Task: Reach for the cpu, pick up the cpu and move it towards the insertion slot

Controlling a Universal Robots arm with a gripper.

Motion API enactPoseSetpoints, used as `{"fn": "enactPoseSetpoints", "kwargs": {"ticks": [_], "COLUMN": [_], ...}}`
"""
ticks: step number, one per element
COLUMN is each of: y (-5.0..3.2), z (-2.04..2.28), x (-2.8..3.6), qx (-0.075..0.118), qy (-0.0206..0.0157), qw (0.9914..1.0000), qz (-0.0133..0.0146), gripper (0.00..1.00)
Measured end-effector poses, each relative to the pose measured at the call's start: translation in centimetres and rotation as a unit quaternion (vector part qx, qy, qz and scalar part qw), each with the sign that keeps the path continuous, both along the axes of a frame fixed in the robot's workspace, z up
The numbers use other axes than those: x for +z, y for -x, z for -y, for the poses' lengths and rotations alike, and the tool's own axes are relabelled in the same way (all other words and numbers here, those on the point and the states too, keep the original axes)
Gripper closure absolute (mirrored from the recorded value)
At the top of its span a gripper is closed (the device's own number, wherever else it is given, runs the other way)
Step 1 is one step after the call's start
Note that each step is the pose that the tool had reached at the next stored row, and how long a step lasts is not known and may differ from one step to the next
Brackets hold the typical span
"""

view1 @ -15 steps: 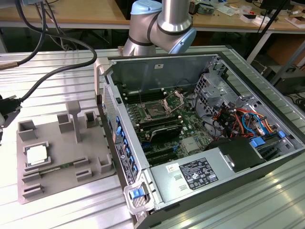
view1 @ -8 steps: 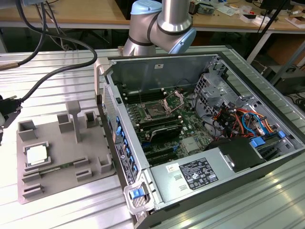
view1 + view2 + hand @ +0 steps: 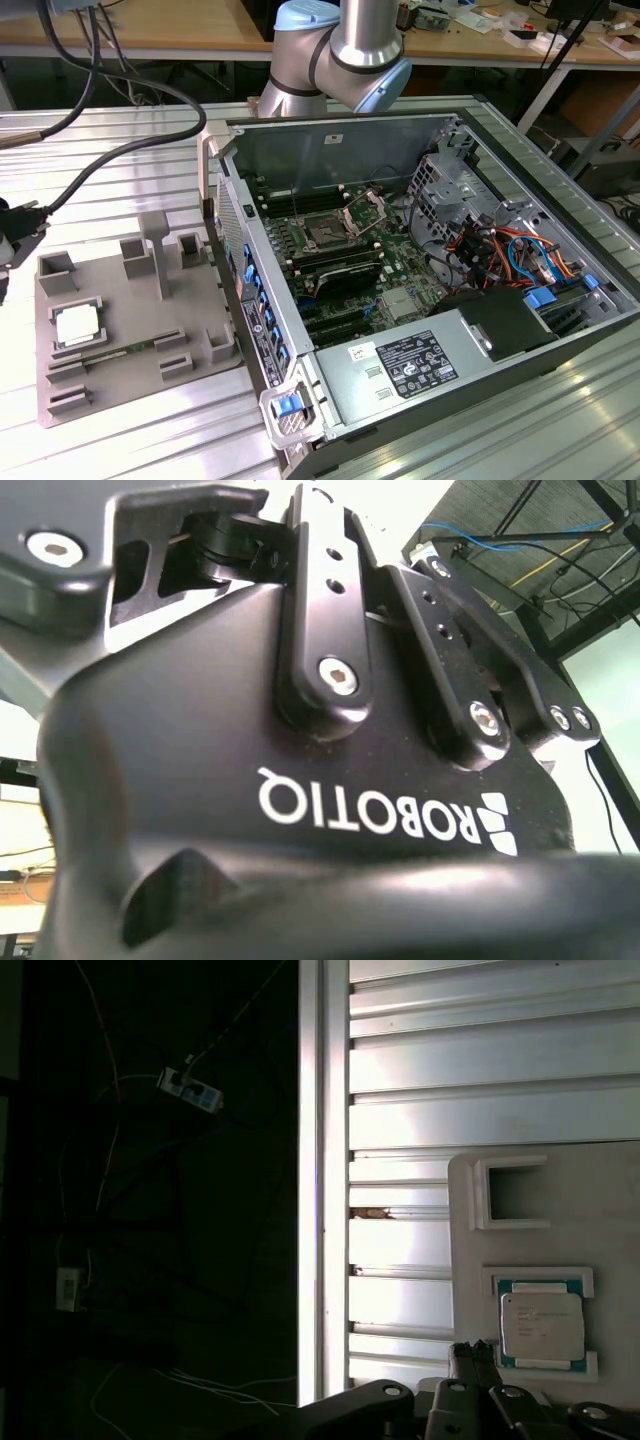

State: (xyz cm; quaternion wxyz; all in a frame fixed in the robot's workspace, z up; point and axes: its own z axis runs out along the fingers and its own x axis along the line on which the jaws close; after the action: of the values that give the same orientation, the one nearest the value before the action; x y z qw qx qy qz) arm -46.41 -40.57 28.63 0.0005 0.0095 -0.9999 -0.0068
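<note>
At the exterior view's left, the cpu [image 3: 78,325] lies in its grey tray [image 3: 105,285], well apart from the insertion slot [image 3: 325,232]. You're on the reach: the gripper [image 3: 475,1352] hangs near the cpu without touching it, and it is closed. The reach calls for centring it over the chip.

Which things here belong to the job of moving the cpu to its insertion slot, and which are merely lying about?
Belong to the job: cpu, lying in the grey tray; insertion slot, inside the open computer case.
Lying about: power supply; orange and blue cables; heatsink; memory slots.
</note>
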Motion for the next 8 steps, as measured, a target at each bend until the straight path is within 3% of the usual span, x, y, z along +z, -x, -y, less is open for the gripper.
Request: {"fn": "enactPoseSetpoints", "kwargs": {"ticks": [5,8], "y": [-0.22,-0.81], "z": [0.00,0.00], "x": [-0.07,-0.23], "qx": [0.000,0.000], "qy": [0.0001,0.0003], "qw": [1.00000,1.00000], "qz": [0.0000,0.0000], "gripper": [0.89,0.89]}}
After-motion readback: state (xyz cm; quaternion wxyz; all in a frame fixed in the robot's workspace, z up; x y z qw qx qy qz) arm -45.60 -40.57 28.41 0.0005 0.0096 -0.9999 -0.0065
